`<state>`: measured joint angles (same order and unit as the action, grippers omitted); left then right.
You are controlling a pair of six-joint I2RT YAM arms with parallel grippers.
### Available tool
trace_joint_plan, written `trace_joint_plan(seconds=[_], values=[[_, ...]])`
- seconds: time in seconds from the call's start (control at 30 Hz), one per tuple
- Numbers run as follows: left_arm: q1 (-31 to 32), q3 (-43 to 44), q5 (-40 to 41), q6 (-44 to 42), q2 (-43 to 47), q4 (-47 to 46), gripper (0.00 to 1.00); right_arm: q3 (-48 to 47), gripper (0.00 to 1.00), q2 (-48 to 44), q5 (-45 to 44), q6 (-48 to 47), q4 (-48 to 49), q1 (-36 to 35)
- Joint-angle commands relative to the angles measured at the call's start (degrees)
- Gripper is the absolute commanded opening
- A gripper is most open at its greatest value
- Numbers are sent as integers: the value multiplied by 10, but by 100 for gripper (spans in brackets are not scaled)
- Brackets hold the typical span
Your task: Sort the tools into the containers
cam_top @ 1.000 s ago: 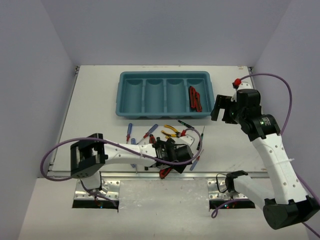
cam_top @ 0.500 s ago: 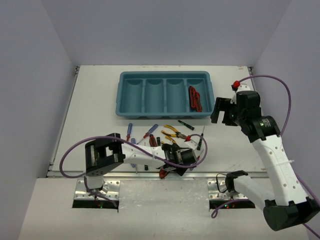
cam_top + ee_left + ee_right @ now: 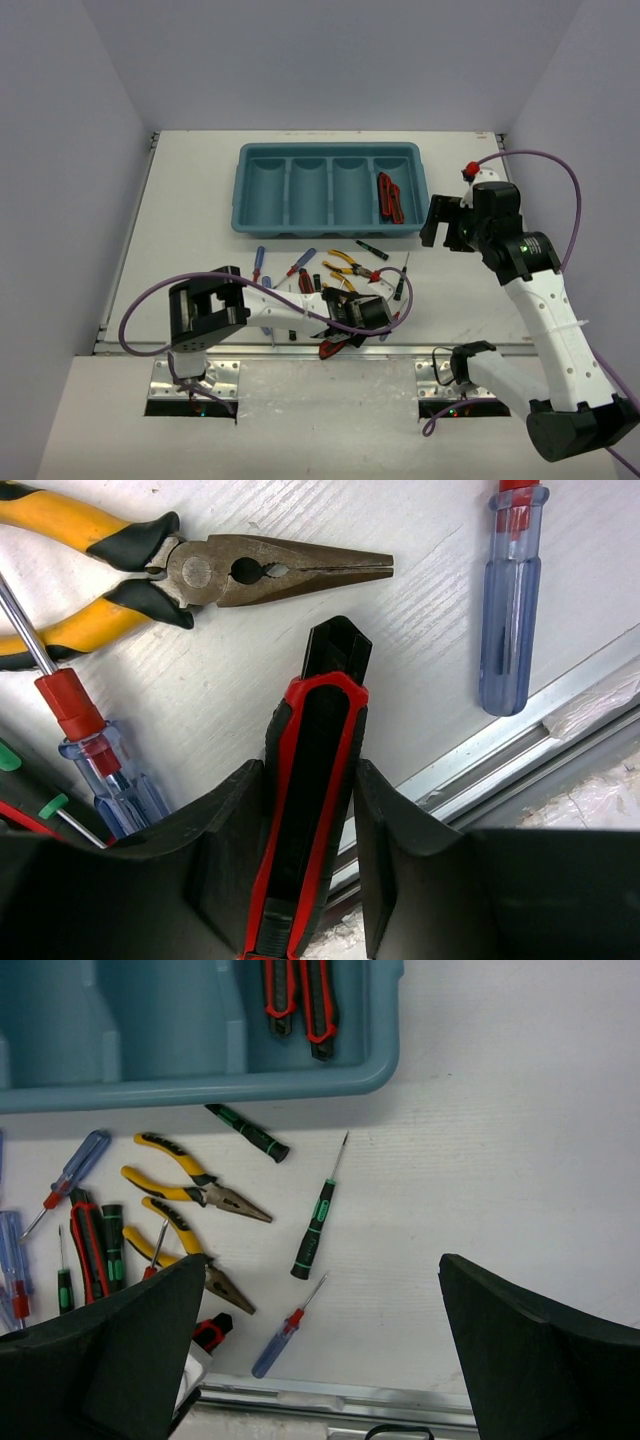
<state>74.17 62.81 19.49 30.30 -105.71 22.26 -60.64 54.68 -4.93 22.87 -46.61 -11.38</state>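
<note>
My left gripper [image 3: 347,322] is low at the table's near edge, shut on a red-and-black utility knife [image 3: 333,348]. In the left wrist view the knife [image 3: 322,700] lies lengthwise between my fingers [image 3: 225,830], blade end pointing out past them. My right gripper [image 3: 441,222] hangs open and empty above the table, right of the teal tray [image 3: 330,150]. Two utility knives [image 3: 389,197] lie in the tray's rightmost compartment; they also show in the right wrist view [image 3: 300,995]. The other three compartments look empty.
Loose tools lie between the tray and the near edge: yellow pliers [image 3: 345,262] [image 3: 230,570], a second pair [image 3: 185,1250], black-and-green screwdrivers [image 3: 250,1132] [image 3: 315,1225], blue-handled screwdrivers [image 3: 285,1330] [image 3: 510,610] [image 3: 258,262]. A metal rail [image 3: 520,740] runs along the edge.
My left arm has moved down and its gripper has settled around the knife at the near edge. The right arm has hardly moved.
</note>
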Motion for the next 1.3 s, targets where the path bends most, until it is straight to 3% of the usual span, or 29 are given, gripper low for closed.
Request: trace_joint_plan(seconds=[0.0, 0.17, 0.27, 0.53, 0.7, 1.0, 1.27], values=[[4, 16, 1, 20, 64, 24, 0, 1, 99, -6, 22, -5, 23, 2], [-10, 47, 91, 73, 142, 83, 0, 13, 99, -20, 20, 14, 49, 2], [-45, 48, 99, 92, 191, 66, 0, 33, 99, -57, 43, 25, 93, 3], [-90, 57, 104, 139, 291, -13, 0, 137, 97, -148, 375, 8, 264, 3], [-103, 50, 114, 194, 334, -55, 0, 238, 93, -161, 512, 87, 433, 1], [-104, 43, 89, 251, 352, -122, 0, 287, 73, -134, 559, 150, 562, -41], [-104, 43, 90, 258, 335, -131, 0, 274, 65, -125, 522, 144, 557, -95]])
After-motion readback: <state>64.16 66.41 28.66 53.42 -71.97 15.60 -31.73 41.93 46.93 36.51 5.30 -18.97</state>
